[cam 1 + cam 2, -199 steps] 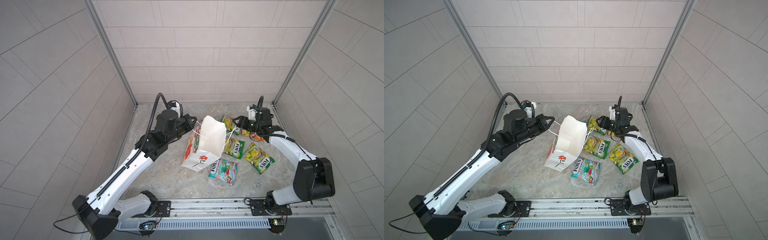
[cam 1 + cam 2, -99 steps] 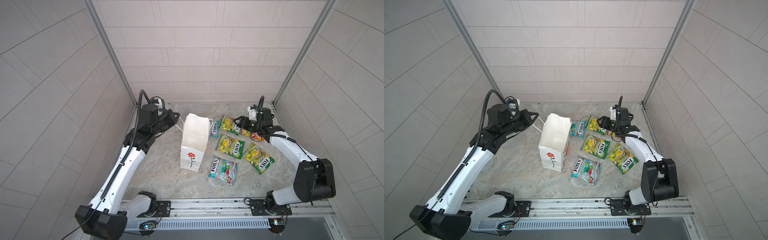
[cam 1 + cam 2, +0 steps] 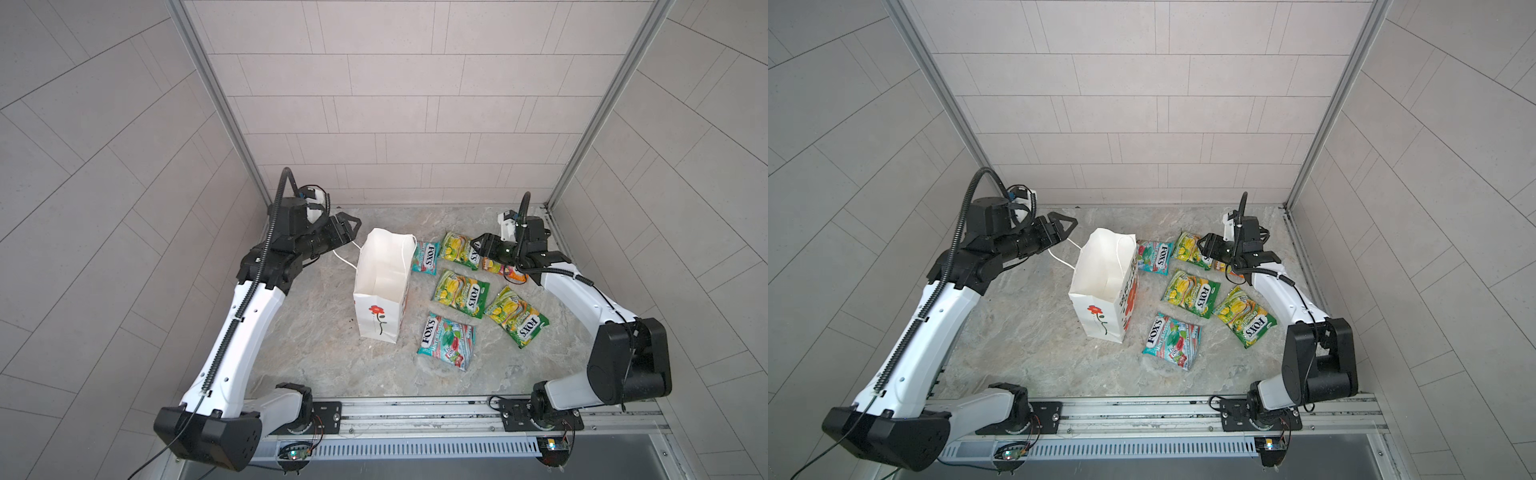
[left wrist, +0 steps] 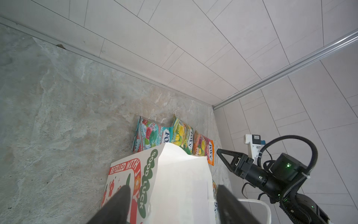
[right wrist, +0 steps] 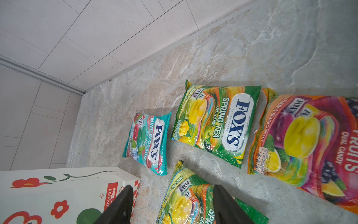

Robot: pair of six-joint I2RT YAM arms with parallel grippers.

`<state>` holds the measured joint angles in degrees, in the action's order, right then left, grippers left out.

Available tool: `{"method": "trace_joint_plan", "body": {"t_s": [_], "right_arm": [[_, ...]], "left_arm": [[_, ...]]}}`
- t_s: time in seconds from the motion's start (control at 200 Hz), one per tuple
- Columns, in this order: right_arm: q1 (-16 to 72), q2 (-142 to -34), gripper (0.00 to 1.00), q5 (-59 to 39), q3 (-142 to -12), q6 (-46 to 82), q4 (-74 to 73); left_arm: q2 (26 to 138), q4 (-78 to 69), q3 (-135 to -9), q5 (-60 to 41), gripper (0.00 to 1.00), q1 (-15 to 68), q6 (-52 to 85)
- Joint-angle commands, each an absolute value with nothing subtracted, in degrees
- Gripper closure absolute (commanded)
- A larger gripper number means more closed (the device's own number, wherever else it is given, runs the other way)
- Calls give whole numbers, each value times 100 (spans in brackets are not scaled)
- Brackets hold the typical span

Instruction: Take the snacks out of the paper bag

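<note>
– White paper bag point(image 3: 381, 291): where is it in both top views?
– Mid-surface point(image 3: 316, 332), standing upright. Its long axis runs straight up, the mouth is open to the ceiling, and the red flower face is turned to the front edge. The left gripper point(image 3: 353, 230) sits off its back-left corner, apart from it, jaws wide and holding nothing.
– And the packets point(image 3: 461, 294)?
– Six, flat on the right half, all outside the bag. A teal packet point(image 3: 425, 257) lies just beside the bag, toward the back edge. The rightmost green packet point(image 3: 516, 318) lies slantwise, its long axis running from back-left to front-right. The right gripper point(image 3: 478, 247) hovers over the back row, jaws parted, empty.
– Left wrist view?
– Fingers point(image 4: 120, 199) spread, the bag's open mouth ahead between them. They don't touch it.
– Right wrist view?
– Fingers point(image 5: 124, 199) apart above a green packet. An orange packet point(image 5: 302, 139) lies beside another green one.
</note>
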<state>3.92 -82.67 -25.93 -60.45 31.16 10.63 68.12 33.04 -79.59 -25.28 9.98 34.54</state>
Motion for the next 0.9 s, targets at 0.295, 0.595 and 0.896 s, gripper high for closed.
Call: {"method": "trace_joint_plan", "body": {"t_s": [0.295, 0.595, 0.896], "right_arm": [[356, -7565, 34, -567, -5827, 1959, 1758], [360, -7069, 34, 1729, -5115, 1312, 1128], [359, -6794, 34, 2822, -4192, 1236, 132]], "left_arm": [[6327, 3736, -8364, -179, 5, 941, 1905], [5735, 2870, -7303, 2460, 6, 940, 1646], [5115, 2087, -5819, 3154, 5, 941, 2127]]}}
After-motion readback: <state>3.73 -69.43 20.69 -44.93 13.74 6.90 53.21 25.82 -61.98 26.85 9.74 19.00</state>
